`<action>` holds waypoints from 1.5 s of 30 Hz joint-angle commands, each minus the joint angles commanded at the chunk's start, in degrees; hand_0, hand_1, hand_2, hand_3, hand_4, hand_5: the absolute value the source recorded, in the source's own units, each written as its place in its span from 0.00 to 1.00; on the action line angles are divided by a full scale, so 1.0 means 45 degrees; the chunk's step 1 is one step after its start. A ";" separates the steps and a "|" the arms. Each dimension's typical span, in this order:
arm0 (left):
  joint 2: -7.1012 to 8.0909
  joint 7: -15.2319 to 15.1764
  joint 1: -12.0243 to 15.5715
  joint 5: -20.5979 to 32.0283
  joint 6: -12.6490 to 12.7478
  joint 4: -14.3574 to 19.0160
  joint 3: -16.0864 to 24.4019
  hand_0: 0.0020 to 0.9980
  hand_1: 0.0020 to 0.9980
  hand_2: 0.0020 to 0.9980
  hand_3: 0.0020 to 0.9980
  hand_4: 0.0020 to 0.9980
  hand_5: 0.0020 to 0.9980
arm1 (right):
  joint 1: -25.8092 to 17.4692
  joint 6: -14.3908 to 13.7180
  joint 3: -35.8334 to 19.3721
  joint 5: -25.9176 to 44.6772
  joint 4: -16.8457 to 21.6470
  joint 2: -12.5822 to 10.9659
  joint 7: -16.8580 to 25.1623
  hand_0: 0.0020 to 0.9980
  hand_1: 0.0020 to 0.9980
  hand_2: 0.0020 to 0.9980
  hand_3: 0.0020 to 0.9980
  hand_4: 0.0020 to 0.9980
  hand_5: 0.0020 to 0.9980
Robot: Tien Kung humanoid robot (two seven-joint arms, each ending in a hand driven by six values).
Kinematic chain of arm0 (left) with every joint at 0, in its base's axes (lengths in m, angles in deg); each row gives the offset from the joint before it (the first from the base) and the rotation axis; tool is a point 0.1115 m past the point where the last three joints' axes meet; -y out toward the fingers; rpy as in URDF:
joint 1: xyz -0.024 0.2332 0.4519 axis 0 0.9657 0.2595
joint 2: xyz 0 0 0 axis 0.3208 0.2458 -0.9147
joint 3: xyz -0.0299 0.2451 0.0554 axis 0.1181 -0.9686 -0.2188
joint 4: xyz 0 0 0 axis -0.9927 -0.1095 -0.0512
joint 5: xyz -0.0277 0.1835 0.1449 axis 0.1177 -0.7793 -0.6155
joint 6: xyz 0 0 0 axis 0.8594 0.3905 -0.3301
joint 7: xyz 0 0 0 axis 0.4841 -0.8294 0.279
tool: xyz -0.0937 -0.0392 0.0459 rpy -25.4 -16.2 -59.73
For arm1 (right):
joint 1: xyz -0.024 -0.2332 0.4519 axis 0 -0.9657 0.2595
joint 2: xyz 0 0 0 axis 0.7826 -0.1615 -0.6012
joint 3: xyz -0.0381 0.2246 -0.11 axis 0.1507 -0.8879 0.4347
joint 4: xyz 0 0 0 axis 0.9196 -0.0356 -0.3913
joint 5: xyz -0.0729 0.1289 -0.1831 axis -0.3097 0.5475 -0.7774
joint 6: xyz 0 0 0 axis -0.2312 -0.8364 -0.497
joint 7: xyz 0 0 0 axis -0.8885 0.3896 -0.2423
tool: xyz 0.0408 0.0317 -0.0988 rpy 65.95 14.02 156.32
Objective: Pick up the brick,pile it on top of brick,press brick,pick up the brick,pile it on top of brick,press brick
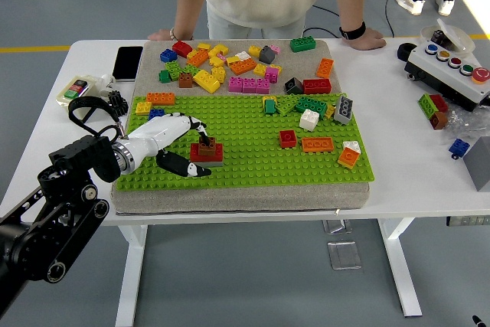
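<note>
1. Left hand [182, 145] reaches in over the green baseplate [253, 162]; a fingertip presses on a small brown brick [207, 144] sitting on the red brick [207, 154].
2. Right hand not in view.
3. Risk, as judged: off-centre pressing could tilt the brown brick, or the thumb could drag the stack loose on release.

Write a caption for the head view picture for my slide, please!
Left robot hand pressing a brown brick onto a red brick on the green baseplate.
</note>
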 joint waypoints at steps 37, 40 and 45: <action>0.0231 0.0010 0.0091 0.0944 0.0040 0.1664 0.0670 0.98 0.89 0.87 0.60 0.94 0.38 | -0.0015 0.0014 -0.0070 0.0034 0.0000 0.0014 0.0011 0.75 0.68 0.73 0.74 1.00 0.65; 0.0382 -0.0162 -0.0123 0.1249 0.0512 0.1646 0.0938 0.98 0.88 0.86 0.61 0.94 0.38 | 0.0004 0.0000 -0.0084 0.0075 0.0000 0.0029 0.0023 0.75 0.67 0.73 0.74 1.00 0.65; 0.0747 -0.0822 -0.0563 0.2053 0.1436 0.1121 0.1514 0.97 0.85 0.84 0.86 1.00 0.41 | 0.0007 -0.0018 -0.0117 0.0126 0.0000 0.0054 0.0002 0.75 0.67 0.73 0.74 1.00 0.64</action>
